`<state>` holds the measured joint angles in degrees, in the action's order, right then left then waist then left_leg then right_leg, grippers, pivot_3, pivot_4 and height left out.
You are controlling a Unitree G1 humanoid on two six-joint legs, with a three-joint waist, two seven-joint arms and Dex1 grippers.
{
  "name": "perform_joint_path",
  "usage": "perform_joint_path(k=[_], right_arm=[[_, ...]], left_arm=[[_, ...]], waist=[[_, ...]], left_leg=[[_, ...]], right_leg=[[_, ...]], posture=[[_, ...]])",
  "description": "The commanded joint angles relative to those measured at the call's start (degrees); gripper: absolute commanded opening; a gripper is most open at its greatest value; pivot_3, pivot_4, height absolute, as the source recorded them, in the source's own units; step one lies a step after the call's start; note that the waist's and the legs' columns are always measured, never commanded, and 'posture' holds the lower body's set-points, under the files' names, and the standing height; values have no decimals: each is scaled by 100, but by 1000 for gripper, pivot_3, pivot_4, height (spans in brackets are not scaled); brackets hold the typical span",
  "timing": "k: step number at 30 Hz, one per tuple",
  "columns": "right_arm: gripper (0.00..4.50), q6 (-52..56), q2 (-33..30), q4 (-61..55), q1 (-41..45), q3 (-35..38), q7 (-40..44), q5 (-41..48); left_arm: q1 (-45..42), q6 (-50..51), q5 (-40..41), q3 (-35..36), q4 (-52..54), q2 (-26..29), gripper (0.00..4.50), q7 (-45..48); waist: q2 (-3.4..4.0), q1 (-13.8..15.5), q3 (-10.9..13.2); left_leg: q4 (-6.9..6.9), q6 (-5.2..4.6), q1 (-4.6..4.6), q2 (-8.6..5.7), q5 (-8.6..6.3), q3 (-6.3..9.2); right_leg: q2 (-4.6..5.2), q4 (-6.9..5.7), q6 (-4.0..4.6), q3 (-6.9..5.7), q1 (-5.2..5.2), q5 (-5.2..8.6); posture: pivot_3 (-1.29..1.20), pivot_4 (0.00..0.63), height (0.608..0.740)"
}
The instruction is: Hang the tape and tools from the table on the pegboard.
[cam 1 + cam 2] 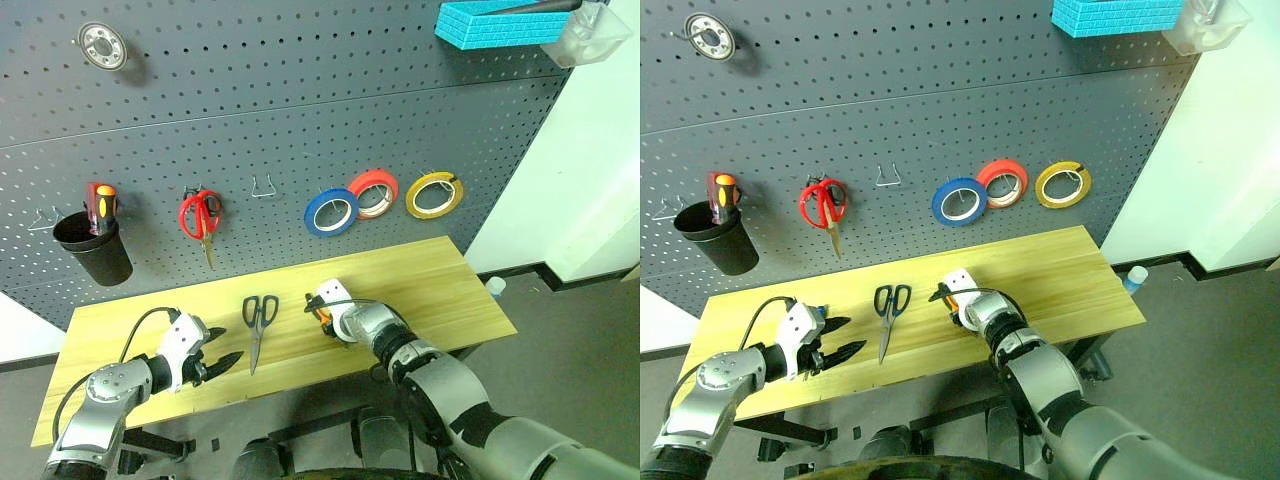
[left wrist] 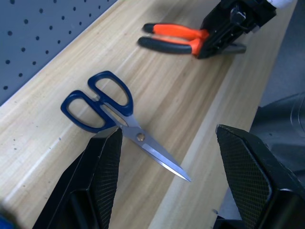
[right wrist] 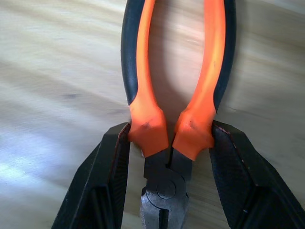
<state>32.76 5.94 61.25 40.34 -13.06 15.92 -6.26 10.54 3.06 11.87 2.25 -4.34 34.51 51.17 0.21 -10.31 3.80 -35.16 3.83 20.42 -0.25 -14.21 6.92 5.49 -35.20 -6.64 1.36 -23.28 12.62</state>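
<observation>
Right wrist view gives us the right claw (image 3: 169, 143) pinching the glossy orange-and-black pliers (image 3: 176, 90) by their curved handles on the pale wood-grain bench (image 1: 440, 280), while our left claw (image 2: 176, 157) hangs spread over dark-handled steel scissors (image 2: 107, 112).

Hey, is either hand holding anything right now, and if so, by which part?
The right hand is closed on the pliers, pinching the orange handles right by the pivot. The left hand is open and holds nothing, hovering above the scissors.
</observation>
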Motion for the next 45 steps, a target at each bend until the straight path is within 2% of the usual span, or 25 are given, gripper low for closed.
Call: perform_joint_path(k=[1, 6, 15, 34, 45], right_arm=[[2100, -105, -357, -1188, -246, -296, 543, -166], [2100, 9, -938, -2616, -819, -515, 955, -233], [2100, 179, -1480, -4272, -1348, -437, 1529, -12], [2100, -3, -2006, -5513, -1677, -194, 2402, 801], [2100, -1208, -2480, -6149, -1841, -349, 2853, 792]], left_arm=[[60, -38, 75, 57, 217, -28, 3279, -42], [88, -17, 82, 17, 289, -109, 3279, -78], [-101, -4, 82, -40, 213, -133, 3279, -56], [-168, -45, 62, -70, 128, -154, 3279, -37], [-139, -187, 90, 3, 127, -247, 3279, -131]], waist=[[4, 18, 3], [4, 16, 3], [3, 2, 3], [0, 3, 4], [-2, 5, 5]], left_leg=[[0, 0, 3, 0, 0, 0], [-2, 2, 6, -1, -1, -1], [-1, 2, 7, 1, -1, -1], [-1, 3, 10, 1, -1, -3], [-1, 4, 10, 1, -2, -5]], right_leg=[[0, 1, -1, 0, 0, 0], [2, 5, 1, 0, 0, 2], [0, 5, 13, 0, -4, 9], [0, 12, 14, -1, -4, 10], [1, 16, 15, -1, -4, 11]], posture=[[-109, 0, 738], [-125, 0, 738], [-143, 0, 738], [-154, 0, 738], [-150, 0, 738]])
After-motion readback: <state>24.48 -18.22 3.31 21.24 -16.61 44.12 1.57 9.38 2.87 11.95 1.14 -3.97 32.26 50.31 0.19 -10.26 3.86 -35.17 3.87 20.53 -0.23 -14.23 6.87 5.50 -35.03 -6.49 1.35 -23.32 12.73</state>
